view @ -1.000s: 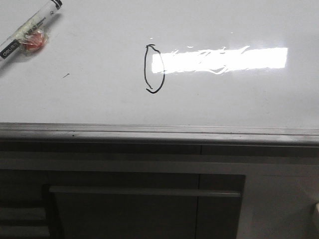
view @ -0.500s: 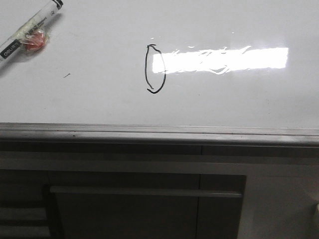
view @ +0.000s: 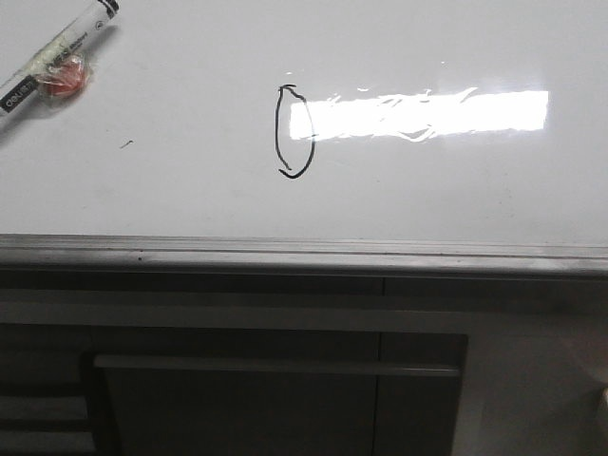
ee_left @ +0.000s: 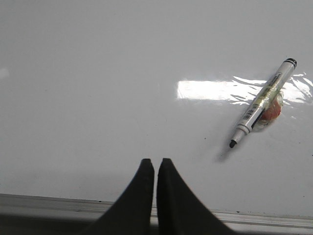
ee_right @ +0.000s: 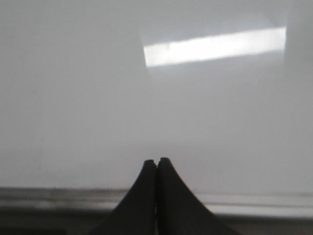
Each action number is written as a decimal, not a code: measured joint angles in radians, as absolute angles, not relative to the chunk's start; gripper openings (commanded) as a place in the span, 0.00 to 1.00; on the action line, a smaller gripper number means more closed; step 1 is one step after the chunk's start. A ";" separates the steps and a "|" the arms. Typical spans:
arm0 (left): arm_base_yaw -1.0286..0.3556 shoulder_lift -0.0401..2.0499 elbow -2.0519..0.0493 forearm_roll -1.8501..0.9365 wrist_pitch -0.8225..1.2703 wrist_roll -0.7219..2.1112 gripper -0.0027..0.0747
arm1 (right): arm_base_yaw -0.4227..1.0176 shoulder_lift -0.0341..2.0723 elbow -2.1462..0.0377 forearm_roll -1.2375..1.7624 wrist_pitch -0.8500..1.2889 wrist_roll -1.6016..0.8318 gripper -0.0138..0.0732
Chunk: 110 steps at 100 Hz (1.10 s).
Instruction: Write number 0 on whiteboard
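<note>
The number 0 (view: 294,131), a narrow, tall oval in thin black marker line with small loose ends at top and bottom, stands near the middle of the large glossy white whiteboard (view: 190,199), its right side touching the end of a bright strip of glare (view: 427,112); the figure reads as already written. Going left to right in the front view: a white-barrelled marker pen with a black end (view: 57,52) lies at the far left corner, resting on a small red-orange lump (view: 65,78); a tiny dark speck (view: 124,144) sits between it and the oval; the board's silver-grey edge rail (view: 304,252) runs along the near side, with a grey cabinet front and bar handle (view: 275,364) below.

The left end effector (ee_left: 155,164) has its black fingers pressed nearly together, holding nothing, near the rail and well apart from the pen; the right end effector (ee_right: 157,161) is likewise closed and empty.

The pen's tip looks uncapped, so the risk, as I judge it, is a stray stroke or smear if an arm nudges the pen or brushes the ink; the glare could also hide a gap in the oval.
</note>
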<state>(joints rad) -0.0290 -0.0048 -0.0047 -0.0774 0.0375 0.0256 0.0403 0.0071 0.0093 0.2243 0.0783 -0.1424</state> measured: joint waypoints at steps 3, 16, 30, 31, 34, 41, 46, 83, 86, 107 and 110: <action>-0.029 -0.005 -0.005 -0.077 0.038 0.026 0.01 | 0.039 -0.001 0.009 0.224 0.066 -0.142 0.07; -0.029 -0.005 -0.005 -0.077 0.038 0.026 0.01 | 0.022 -0.009 0.009 0.224 0.060 -0.142 0.07; -0.029 -0.005 -0.005 -0.077 0.038 0.026 0.01 | 0.011 -0.011 0.009 0.224 0.060 -0.144 0.07; -0.029 -0.005 -0.005 -0.077 0.038 0.026 0.01 | 0.011 -0.011 0.009 0.224 0.060 -0.144 0.07; -0.029 -0.005 -0.005 -0.077 0.038 0.026 0.01 | 0.011 -0.011 0.009 0.224 0.060 -0.144 0.07; -0.029 -0.005 -0.005 -0.077 0.038 0.026 0.01 | 0.011 -0.011 0.009 0.224 0.060 -0.144 0.07; -0.029 -0.005 -0.005 -0.077 0.038 0.026 0.01 | 0.011 -0.011 0.009 0.221 0.060 -0.139 0.07; -0.029 -0.005 -0.005 -0.077 0.038 0.026 0.01 | 0.011 -0.011 0.009 -0.190 0.027 0.265 0.07; -0.029 -0.005 -0.005 -0.077 0.038 0.026 0.01 | 0.011 -0.011 0.009 -0.193 0.027 0.271 0.07; -0.029 -0.005 -0.005 -0.077 0.038 0.026 0.01 | 0.011 -0.011 0.009 -0.202 0.026 0.278 0.07; -0.029 -0.005 -0.005 -0.077 0.038 0.026 0.01 | 0.011 -0.011 0.009 -0.203 0.026 0.278 0.07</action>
